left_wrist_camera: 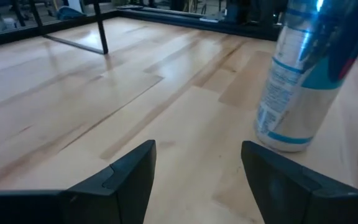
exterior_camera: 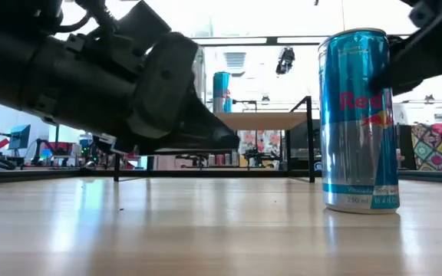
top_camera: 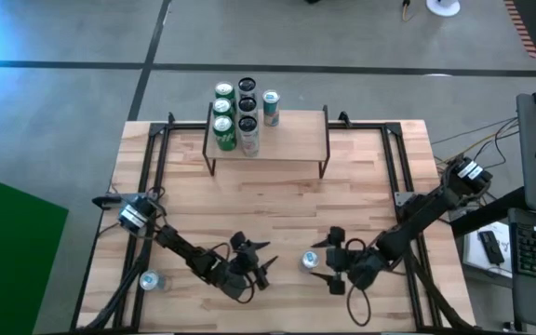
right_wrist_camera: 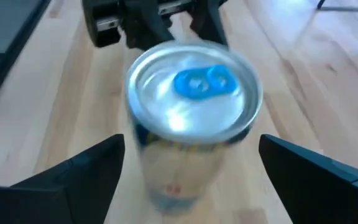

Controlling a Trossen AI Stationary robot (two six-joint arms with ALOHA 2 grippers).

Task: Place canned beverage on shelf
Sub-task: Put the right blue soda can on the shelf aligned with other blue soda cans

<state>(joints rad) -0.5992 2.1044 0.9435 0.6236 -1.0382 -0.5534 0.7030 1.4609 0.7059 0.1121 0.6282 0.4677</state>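
Can [top_camera: 310, 261] upright on the surface, near edge, far from shelf [top_camera: 287, 140] | right end effector [right_wrist_camera: 188, 168] spread around it, not gripping | left end effector [left_wrist_camera: 194, 168] spread, empty | centre your fingers mid-can before squeezing.

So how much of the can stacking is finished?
Seven cans already stand on the shelf. A blue can stands upright on the table, between the open fingers of the right tool, not gripped. It has yet to be lifted there. Another can waits by the left arm.
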